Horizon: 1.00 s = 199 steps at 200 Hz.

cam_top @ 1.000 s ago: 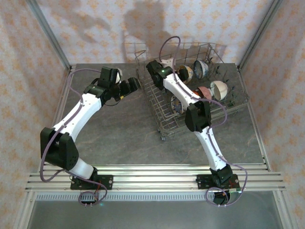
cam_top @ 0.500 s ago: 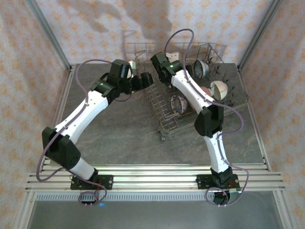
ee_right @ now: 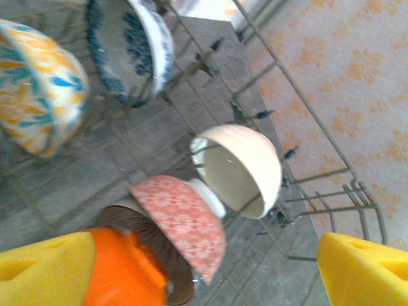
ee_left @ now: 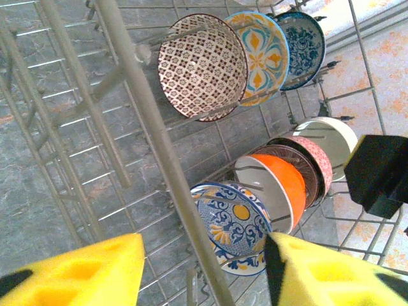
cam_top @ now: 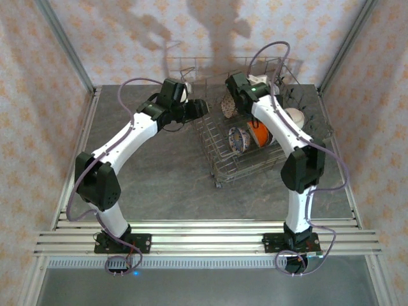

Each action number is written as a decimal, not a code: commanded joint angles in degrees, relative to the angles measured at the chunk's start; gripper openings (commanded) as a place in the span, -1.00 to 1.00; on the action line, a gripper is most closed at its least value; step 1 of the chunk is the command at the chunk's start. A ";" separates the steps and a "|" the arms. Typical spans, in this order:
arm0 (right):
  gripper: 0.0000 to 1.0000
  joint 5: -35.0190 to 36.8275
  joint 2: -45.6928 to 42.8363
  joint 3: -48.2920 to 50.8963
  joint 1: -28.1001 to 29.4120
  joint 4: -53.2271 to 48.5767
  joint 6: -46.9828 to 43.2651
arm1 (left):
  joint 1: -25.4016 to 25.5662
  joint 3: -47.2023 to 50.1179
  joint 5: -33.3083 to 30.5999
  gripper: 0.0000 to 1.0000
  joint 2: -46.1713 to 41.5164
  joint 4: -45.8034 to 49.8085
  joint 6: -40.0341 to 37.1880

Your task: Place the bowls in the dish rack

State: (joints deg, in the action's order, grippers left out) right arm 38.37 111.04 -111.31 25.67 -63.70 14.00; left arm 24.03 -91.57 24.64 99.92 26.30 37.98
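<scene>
Eight small round ceramic bowls [ee_left: 203, 67], plain and patterned, stood on edge inside the large grey wire dish rack [cam_top: 220, 171].
The bright orange bowl [ee_right: 121, 274] and its row lay just below the right end effector [ee_right: 204, 268]. The left end effector [ee_left: 204, 274] hung at the rack's left rim. The right was wide open, the left about half open, and both were empty.

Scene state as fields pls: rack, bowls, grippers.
rack: grey wire dish rack, table's far right
bowls racked: eight, on edge
far row: brown-patterned round bowl, yellow-and-blue bowl, dark-blue patterned bowl
near row: blue floral bowl, orange bowl, dark brown bowl, pink patterned bowl, cream bowl
left gripper: open, empty, at rack's left side
right gripper: open, empty, above bowls
</scene>
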 commanded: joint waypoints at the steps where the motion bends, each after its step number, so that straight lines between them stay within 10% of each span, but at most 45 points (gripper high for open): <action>1: 0.79 1.42 -5.28 3.45 -2.05 -0.98 2.87 | 0.38 -2.43 1.63 -0.10 0.50 -1.78 0.00; 83: 0.79 0.52 -11.58 9.04 -7.13 0.27 4.39 | 0.27 -6.85 1.91 -1.00 2.21 2.92 -3.14; 199: 0.74 -1.37 -17.00 10.53 -10.11 3.09 3.52 | -12.64 -14.56 -1.35 -1.00 -2.02 26.89 -21.41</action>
State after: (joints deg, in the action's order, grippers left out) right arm 37.01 97.34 -102.15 16.03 -61.63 17.37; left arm 18.57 -102.94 27.29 103.09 45.63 27.16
